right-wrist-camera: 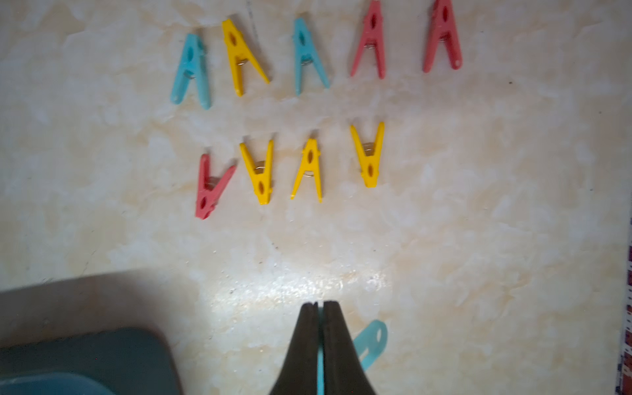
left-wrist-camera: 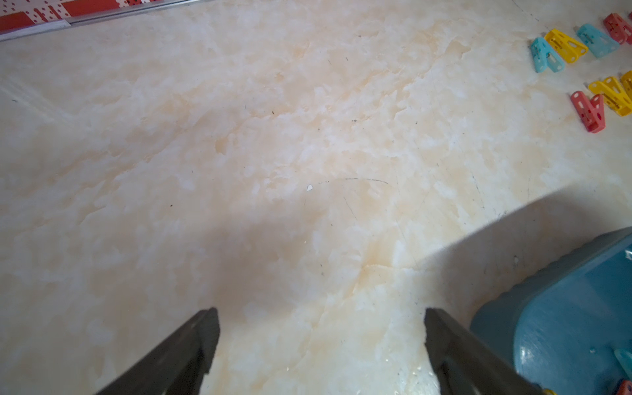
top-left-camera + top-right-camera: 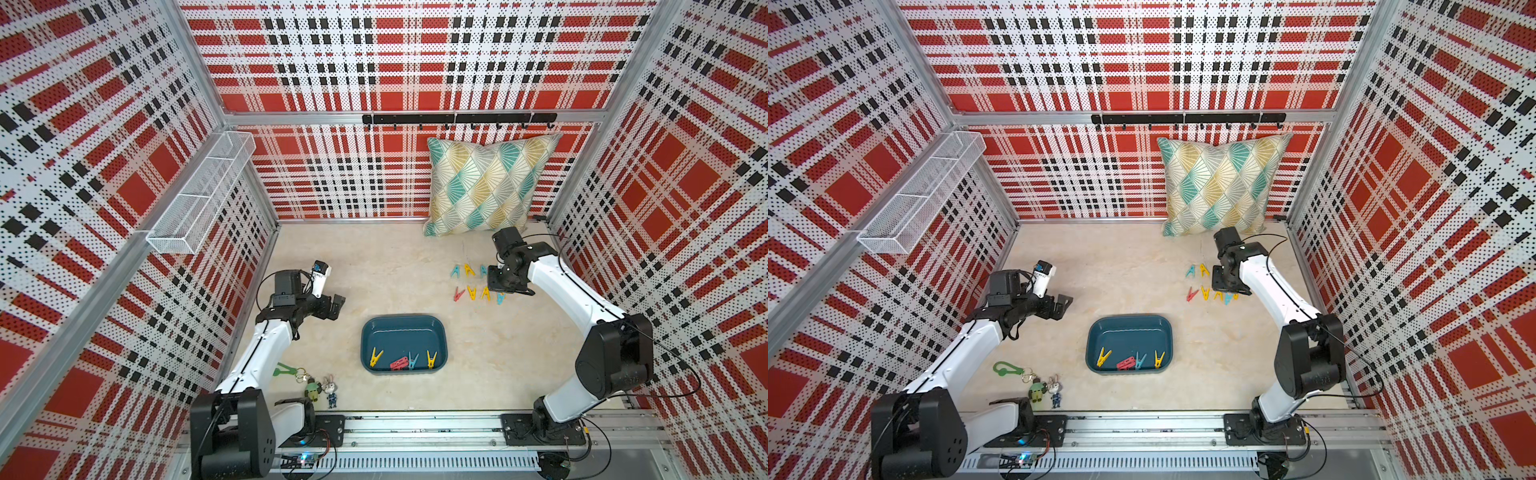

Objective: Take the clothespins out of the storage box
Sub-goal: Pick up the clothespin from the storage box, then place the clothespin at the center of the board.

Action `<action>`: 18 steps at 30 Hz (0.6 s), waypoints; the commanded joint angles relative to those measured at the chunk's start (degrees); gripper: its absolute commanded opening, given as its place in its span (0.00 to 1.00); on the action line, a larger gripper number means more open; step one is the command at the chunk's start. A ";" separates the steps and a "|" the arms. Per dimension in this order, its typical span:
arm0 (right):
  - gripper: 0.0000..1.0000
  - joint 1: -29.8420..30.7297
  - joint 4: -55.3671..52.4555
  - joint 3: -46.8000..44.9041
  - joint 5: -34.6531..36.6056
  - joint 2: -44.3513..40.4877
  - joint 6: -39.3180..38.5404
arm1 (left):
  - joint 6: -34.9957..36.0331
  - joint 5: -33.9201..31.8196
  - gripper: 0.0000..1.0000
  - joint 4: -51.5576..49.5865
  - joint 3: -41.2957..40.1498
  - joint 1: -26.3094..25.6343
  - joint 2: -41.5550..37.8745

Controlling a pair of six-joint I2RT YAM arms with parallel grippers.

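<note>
Risk noted: the blue clothespin (image 1: pixel 371 342) is pinched edge-on and off-centre in the clenched right hand (image 1: pixel 319 305). On release it could twist, or be dropped against the rows (image 1: pixel 309 171) laid out on the worktop (image 3: pixel 374 266), and they would be scattered. It is held well above bare worktop, near the end of the nearer row. The left hand (image 2: pixel 319 318) is spread wide and empty, beside the box (image 3: pixel 403 321). Several clothespins (image 3: pixel 376 356) lie inside the box, well apart from the right hand.
</note>
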 commanded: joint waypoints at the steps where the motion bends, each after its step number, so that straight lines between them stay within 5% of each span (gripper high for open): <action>1: 0.00 -2.49 -1.41 1.52 0.82 4.19 -4.67 | 0.57 -0.12 1.00 1.01 -0.30 -0.61 0.20; 18: 0.00 -10.52 -4.15 14.08 6.71 22.32 -10.68 | 0.48 0.05 1.00 1.00 -0.27 -0.81 0.12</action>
